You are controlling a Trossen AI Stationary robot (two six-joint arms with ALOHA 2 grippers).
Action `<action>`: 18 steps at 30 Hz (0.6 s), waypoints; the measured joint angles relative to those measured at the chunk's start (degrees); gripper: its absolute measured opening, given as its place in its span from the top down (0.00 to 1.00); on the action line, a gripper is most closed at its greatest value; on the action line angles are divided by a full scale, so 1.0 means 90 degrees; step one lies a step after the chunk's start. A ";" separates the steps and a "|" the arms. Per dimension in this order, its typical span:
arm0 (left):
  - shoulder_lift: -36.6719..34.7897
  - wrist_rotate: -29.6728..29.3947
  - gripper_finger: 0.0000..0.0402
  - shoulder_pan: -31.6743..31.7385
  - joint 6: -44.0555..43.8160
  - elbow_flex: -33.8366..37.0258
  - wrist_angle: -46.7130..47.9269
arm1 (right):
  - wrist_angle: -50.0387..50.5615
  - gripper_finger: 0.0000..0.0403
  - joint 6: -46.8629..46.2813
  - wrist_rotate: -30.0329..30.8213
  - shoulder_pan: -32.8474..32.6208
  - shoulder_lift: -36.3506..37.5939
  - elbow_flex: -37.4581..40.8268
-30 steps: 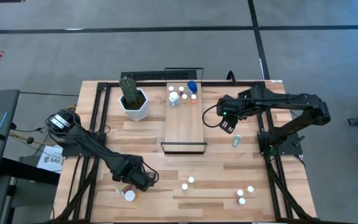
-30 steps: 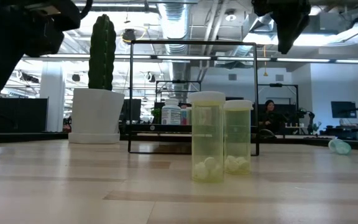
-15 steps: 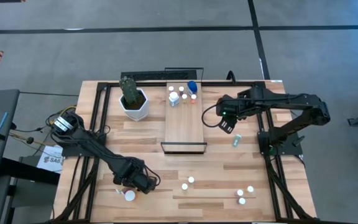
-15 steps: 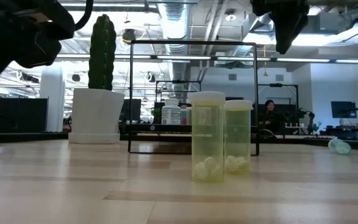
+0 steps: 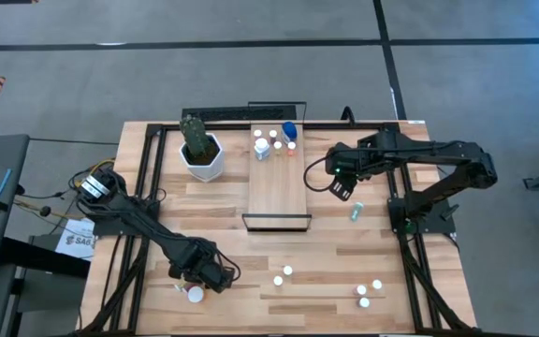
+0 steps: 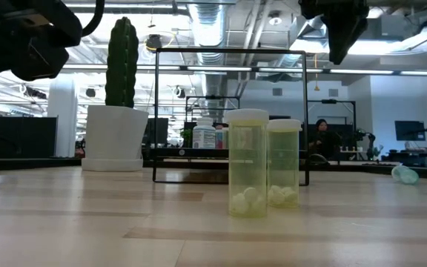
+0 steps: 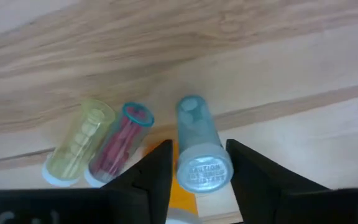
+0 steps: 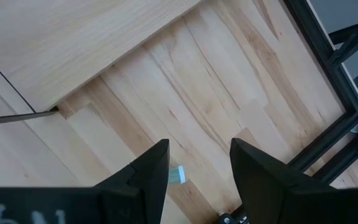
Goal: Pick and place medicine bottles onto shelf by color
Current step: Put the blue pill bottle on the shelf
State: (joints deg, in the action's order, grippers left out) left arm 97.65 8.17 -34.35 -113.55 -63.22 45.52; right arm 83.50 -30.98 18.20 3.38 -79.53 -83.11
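Left arm: reaches from its base at the table's left edge diagonally toward the near-left part of the table, forearm low, wrist bent down.
Left gripper (image 7: 196, 168): low over a cluster of lying bottles; its fingers (image 7: 157, 171) stand on either side of a pale blue bottle (image 7: 197, 144) at its white-capped end, close beside the cap; I cannot tell whether they already pinch it.
Other bottles by the left gripper: a yellow-green bottle (image 7: 79, 142) and a red-filled bottle (image 7: 117, 144) lie side by side, touching, just beside the blue one; something orange (image 7: 182, 198) shows beneath the fingers.
Right arm: extends from its base on the table's right side toward the shelf, elbow raised, gripper pointing down.
Right gripper (image 5: 342, 190): hangs above bare tabletop just right of the shelf, fingers spread, holding nothing.
Shelf (image 5: 279, 192): at table centre, with several small bottles and one blue bottle (image 5: 289, 130) grouped at its far end.
Loose bottles: one greenish bottle (image 5: 355, 213) lies near the right gripper; five white-capped ones (image 5: 287, 271) stand near the front edge.
Cactus pot (image 5: 201, 156): left of the shelf.
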 joint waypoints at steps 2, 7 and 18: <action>0.0000 0.0018 0.71 0.0000 0.0041 0.0000 -0.0002 | 0.0000 0.53 0.0002 0.0000 0.0000 0.0000 0.0000; -0.0005 0.0022 0.77 0.0000 0.0059 -0.0002 -0.0002 | 0.0000 0.53 0.0001 -0.0002 0.0001 0.0000 0.0000; -0.0213 0.0065 0.74 0.0510 0.1075 -0.0002 0.0161 | 0.0239 0.53 0.0136 -0.0001 0.0003 0.0000 0.0000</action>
State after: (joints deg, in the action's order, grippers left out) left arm 95.72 8.75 -29.76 -103.87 -63.24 46.96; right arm 85.66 -29.76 18.18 3.40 -79.53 -83.11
